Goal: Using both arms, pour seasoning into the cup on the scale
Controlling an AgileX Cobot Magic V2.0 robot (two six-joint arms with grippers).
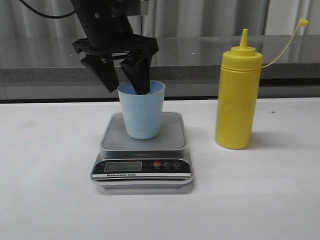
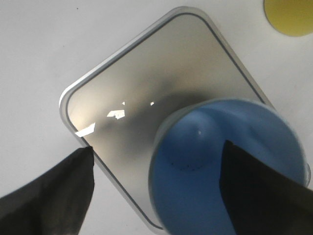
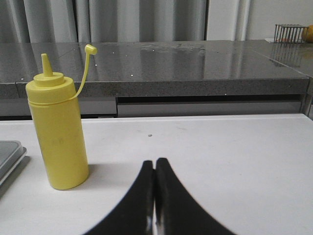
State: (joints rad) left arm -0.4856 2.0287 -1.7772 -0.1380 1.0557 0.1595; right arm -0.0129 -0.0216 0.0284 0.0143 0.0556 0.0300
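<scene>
The light blue cup (image 1: 142, 112) stands upright on the scale's grey platform (image 1: 170, 135). My left gripper (image 1: 127, 89) hangs over the cup's rim and is open: one finger (image 2: 259, 196) reaches inside the cup (image 2: 205, 166), the other finger (image 2: 54, 196) stays outside, off the edge of the scale (image 2: 146, 88). The yellow seasoning bottle (image 1: 237, 100) stands upright on the table to the right of the scale, its cap held up on the tether. In the right wrist view, my right gripper (image 3: 155, 162) is shut on nothing, low over the table, with the bottle (image 3: 57, 137) ahead and off to one side.
A grey stone counter (image 1: 200, 55) runs behind the white table (image 1: 50, 200), with curtains beyond it. A wire rack (image 3: 288, 32) sits at the far end of the counter. The scale's corner (image 3: 10, 154) shows beside the bottle.
</scene>
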